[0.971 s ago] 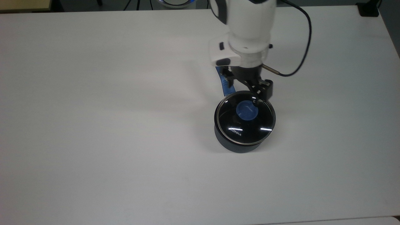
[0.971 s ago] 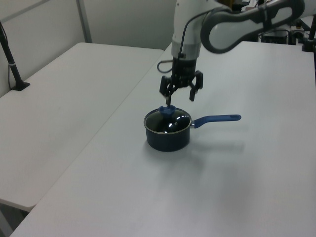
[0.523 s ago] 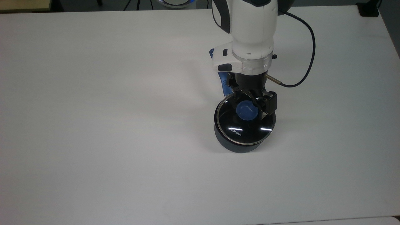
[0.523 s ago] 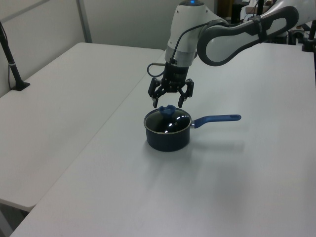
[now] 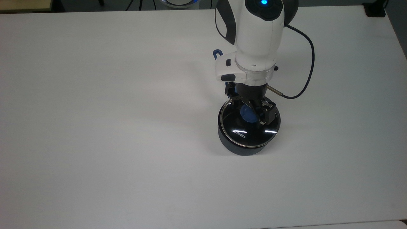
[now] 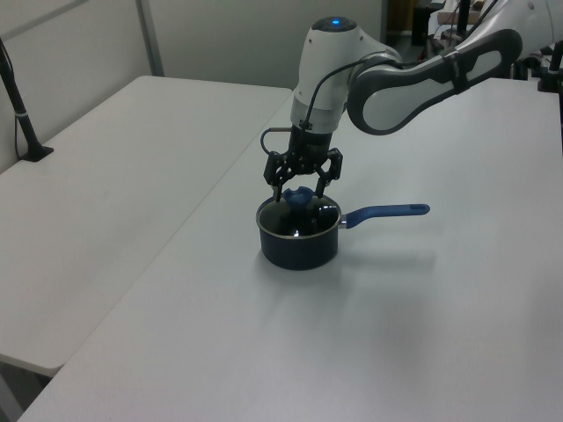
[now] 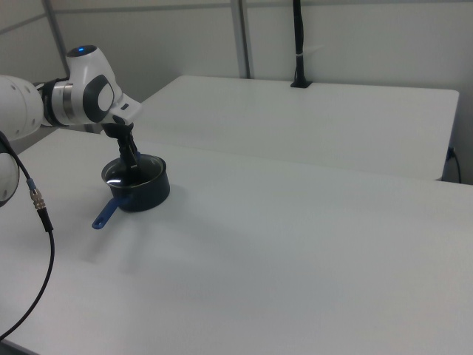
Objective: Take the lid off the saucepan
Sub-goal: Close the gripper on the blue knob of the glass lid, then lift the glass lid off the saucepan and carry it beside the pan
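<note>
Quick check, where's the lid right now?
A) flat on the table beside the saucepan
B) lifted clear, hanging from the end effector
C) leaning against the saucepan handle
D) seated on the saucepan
D: the lid sits level on the saucepan rim, with the open end effector straddling its blue knob.

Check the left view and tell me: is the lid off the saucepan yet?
No. The lid sits flat on the saucepan, with the open gripper straddling its blue knob.

You see the white table (image 7: 295,244) with the saucepan (image 7: 144,191) near the right view's left, its blue handle (image 7: 106,213) pointing toward you, the gripper (image 7: 132,164) lowered onto the lid (image 7: 133,171).
</note>
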{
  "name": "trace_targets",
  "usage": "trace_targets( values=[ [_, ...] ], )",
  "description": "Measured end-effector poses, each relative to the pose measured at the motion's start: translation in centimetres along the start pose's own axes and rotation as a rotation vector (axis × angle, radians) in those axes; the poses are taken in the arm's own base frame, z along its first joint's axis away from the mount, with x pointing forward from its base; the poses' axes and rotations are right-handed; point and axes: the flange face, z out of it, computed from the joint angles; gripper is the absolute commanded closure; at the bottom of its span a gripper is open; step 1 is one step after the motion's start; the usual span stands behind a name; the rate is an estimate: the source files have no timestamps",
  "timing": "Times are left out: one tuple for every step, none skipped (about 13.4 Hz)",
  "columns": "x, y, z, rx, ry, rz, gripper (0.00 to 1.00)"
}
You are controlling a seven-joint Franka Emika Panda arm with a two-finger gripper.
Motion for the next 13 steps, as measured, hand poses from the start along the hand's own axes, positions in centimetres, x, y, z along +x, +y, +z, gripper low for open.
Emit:
trace_targets(
  values=[
    [-0.1,0.0,0.0,0.001,0.0,-0.001,0.34],
    [-0.2,-0.1,-0.1,0.002,0.0,-0.003,0.4],
    [-0.2,-0.2,-0.1,0.002,0.001,-0.004,0.47],
    [-0.2,-0.3,-0.3,0.008,0.003,-0.006,0.5],
    [-0.1,-0.3,-0.3,0.009,0.006,-0.009,0.52],
    [-0.1,-0.3,-0.4,0.009,0.006,-0.016,0.52],
    [-0.1,-0.3,-0.4,0.009,0.007,-0.021,0.52],
    [0.0,-0.3,-0.4,0.01,0.008,-0.026,0.52],
    [0.1,-0.3,-0.6,0.012,0.009,-0.031,0.52],
    [0.6,-0.3,-1.1,0.02,0.016,-0.032,0.52],
    [1.2,-0.2,-1.8,0.029,0.023,-0.029,0.52],
    [2.4,0.1,-3.7,0.05,0.042,-0.04,0.52],
    [3.2,0.5,-5.2,0.055,0.053,-0.064,0.52]
  ],
)
